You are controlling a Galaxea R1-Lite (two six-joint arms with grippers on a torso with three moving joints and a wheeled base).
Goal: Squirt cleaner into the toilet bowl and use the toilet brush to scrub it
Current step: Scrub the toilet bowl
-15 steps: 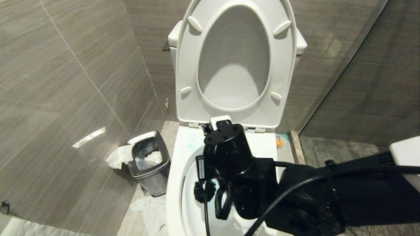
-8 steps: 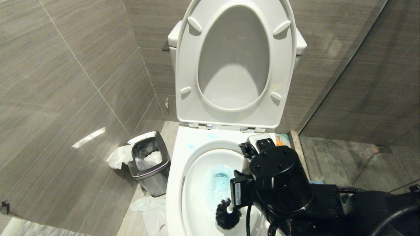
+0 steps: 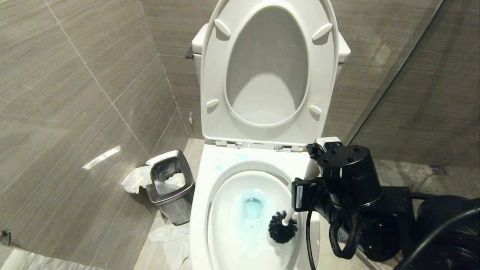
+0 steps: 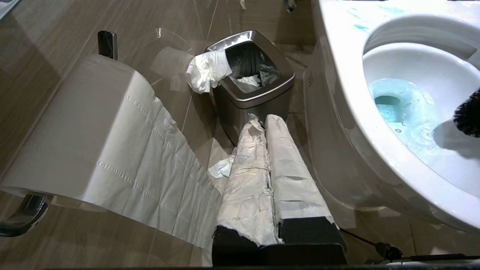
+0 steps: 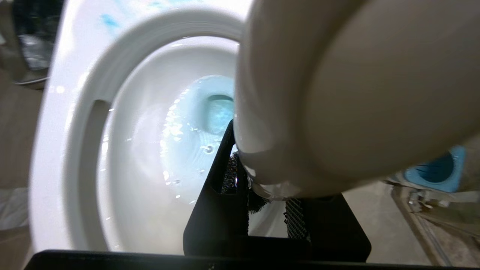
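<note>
A grey-tiled bathroom holds a steel waste bin (image 3: 170, 185) on the floor beside the white toilet bowl (image 3: 200, 210), whose seat (image 3: 268, 71) stands raised. Teal cleaner (image 3: 252, 205) tints the water. The toilet brush (image 3: 283, 229) slants from the right pincer (image 3: 300, 195), which is clamped narrowly on its white handle over the bowl's right rim; its black bristles sit inside the bowl right of the drain. The left pincer (image 4: 262, 123), pressed together and paper-wrapped, hangs near the bin.

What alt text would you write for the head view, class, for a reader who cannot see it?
The right gripper holds the toilet brush with its black bristle head down inside the white toilet bowl, beside teal-tinted water. The seat stands raised, and a steel waste bin sits on the floor to the robot's left.
</note>
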